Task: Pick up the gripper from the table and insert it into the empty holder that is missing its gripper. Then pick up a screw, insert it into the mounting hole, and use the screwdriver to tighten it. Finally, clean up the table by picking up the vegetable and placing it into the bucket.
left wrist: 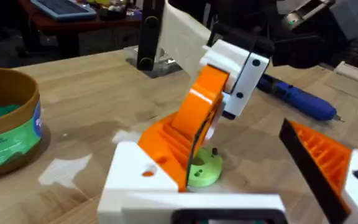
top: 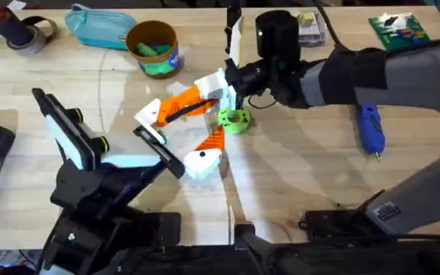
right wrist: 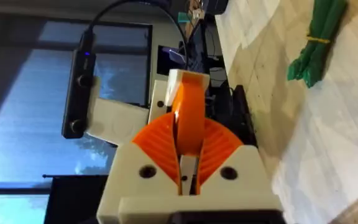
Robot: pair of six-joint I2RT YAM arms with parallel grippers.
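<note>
Blue-lit window (right wrist: pixel 36 106); dark red desk (left wrist: pixel 73 22) behind.

Blue screwdriver (top: pixel 370 128) lies flat on table (top: pixel 296 176)

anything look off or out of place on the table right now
Mostly the blue pen-shaped screwdriver: it lies loose on the light wooden table, apart from the work. The round tan bucket already holds something green.

Crowded at mid-table (top: pixel 296 172) by two grippers around a small green ring (top: pixel 234 120); bucket (top: pixel 153 47) behind, screwdriver (top: pixel 370 128) lying right; open wood lower right.
</note>
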